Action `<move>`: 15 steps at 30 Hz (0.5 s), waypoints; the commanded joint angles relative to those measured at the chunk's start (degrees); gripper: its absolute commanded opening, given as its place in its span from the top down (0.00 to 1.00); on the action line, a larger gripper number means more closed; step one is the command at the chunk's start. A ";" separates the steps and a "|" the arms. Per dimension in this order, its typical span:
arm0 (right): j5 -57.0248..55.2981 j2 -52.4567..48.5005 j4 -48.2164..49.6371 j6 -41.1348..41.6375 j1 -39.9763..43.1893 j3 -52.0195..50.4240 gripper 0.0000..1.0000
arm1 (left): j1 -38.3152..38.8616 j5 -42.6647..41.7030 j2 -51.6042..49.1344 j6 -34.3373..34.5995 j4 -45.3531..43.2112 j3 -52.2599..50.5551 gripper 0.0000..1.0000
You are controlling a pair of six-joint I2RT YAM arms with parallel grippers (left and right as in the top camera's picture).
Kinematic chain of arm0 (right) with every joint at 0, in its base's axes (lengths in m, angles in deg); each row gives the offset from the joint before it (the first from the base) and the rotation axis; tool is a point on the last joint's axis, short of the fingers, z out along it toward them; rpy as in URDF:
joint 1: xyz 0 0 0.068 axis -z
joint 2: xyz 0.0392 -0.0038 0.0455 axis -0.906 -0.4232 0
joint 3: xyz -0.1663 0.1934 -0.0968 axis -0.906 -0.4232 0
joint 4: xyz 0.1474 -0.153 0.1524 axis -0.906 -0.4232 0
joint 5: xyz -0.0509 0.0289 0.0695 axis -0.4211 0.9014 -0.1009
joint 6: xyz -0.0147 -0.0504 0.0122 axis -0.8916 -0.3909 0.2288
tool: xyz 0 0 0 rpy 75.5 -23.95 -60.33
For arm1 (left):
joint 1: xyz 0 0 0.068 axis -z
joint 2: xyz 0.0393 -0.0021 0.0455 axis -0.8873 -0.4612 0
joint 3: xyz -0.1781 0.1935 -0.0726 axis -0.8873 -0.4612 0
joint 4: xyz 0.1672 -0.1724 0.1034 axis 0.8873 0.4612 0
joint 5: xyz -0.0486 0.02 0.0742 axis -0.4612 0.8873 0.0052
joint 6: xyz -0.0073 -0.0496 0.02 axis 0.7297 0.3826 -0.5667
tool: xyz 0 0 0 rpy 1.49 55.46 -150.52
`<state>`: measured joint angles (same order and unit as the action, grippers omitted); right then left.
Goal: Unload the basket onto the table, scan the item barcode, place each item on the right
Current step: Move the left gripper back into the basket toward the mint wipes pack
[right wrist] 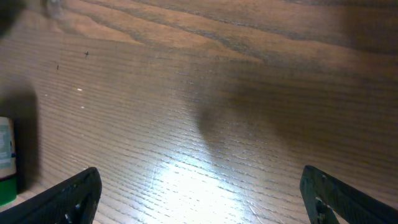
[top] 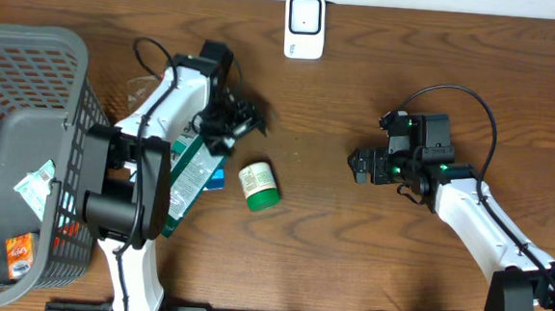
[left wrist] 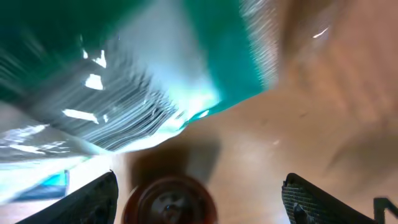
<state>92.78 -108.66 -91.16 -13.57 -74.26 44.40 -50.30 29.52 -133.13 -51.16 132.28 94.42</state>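
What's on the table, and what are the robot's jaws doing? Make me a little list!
scanner: white, at the table's far edge
bottle: green cap, lying on its side
packet: green, partly under the left arm
basket: grey, at left, holds wrapped items
left jaws: open, holding nothing
right jaws: open over bare wood

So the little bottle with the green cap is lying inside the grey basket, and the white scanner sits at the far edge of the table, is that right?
Not quite. The bottle lies on the table, outside the basket, near the middle; the overhead view shows it. The white scanner is at the far edge, as you said.
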 commanded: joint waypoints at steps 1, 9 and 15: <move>0.55 -0.22 0.13 -0.94 -0.55 -0.35 0.01 | 0.13 11.02 5.14 -1.55 -0.04 5.51 0.16; 0.55 -0.22 0.15 -0.94 -0.55 -0.35 0.01 | 1.36 22.53 16.52 -11.45 -0.72 18.27 0.16; 0.55 -0.22 0.15 -0.94 -0.55 -0.35 0.01 | 3.58 49.31 29.51 -20.31 -5.03 28.20 0.16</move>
<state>92.80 -108.66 -91.14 -13.57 -74.26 44.40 -47.13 59.99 -110.53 -65.41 128.13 118.33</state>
